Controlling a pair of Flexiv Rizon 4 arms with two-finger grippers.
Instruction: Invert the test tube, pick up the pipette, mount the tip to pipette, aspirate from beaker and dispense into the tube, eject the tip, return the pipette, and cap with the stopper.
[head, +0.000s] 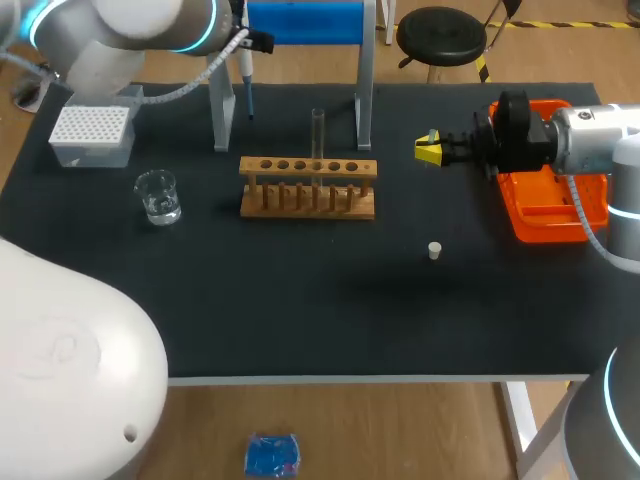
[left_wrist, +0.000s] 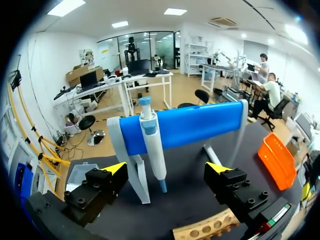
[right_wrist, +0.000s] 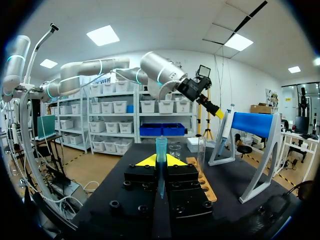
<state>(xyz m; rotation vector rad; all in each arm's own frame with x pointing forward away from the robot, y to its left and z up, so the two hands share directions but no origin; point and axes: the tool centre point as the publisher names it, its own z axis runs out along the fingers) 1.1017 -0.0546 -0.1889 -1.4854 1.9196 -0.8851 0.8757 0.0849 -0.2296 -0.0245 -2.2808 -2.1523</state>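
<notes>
Starting nearest, the stopper (head: 434, 250) sits alone on the black mat (head: 300, 300), lower right of centre. Further back, the beaker (head: 158, 196) is at left and the wooden rack (head: 308, 186) mid-frame, with the test tube (head: 318, 130) standing upright in it. The right gripper (head: 430, 151), right of centre, is pinching a pipette tip (right_wrist: 161, 150). Up top, the left gripper (left_wrist: 166, 170) is spread wide, with the pipette (left_wrist: 151, 145) hanging on its blue stand (left_wrist: 190, 125) ahead between the fingers.
</notes>
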